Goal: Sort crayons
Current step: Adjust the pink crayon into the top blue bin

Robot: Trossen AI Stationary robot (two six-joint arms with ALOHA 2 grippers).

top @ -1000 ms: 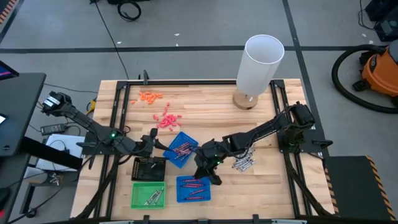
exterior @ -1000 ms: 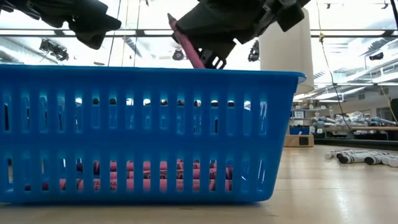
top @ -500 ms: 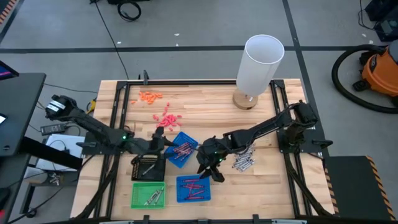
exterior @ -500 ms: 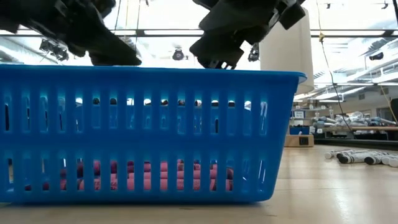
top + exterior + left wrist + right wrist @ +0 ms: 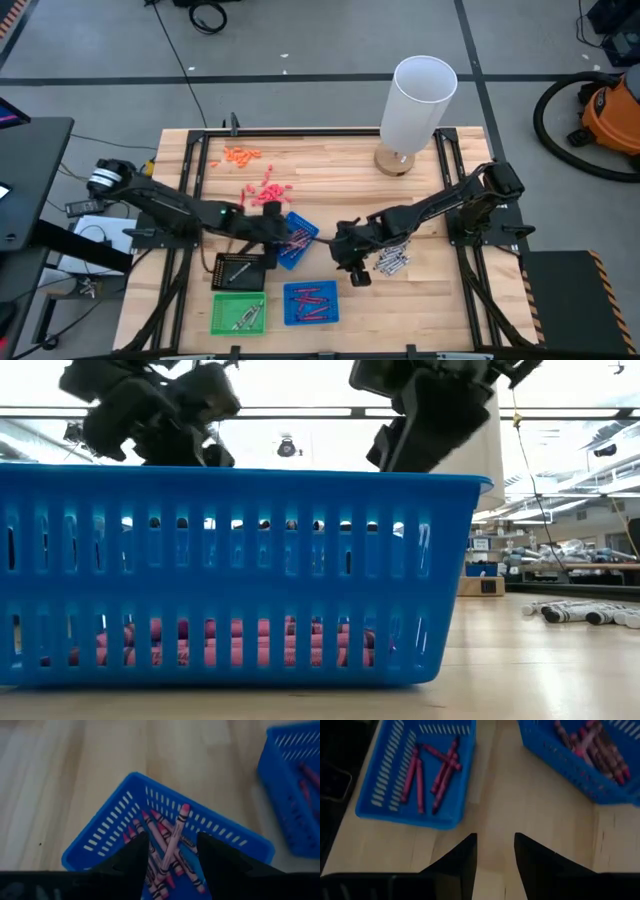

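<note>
Both grippers hang empty over the wooden table, near the blue crayon baskets.

From above I see the left gripper [image 5: 268, 228] over the tilted blue plastic basket [image 5: 297, 239] of maroon crayons [image 5: 297, 238]; the right gripper [image 5: 352, 268] is just beside that basket, over bare wood near the lower blue basket [image 5: 310, 303] with red crayons [image 5: 312, 298], and grey crayons [image 5: 392, 259] lie loose near it. In the left wrist view the fingers [image 5: 131, 861] stand apart over the crayon heap [image 5: 167, 849], holding nothing. In the right wrist view the fingers [image 5: 465, 854] are parted over bare wood, between the two baskets.
</note>
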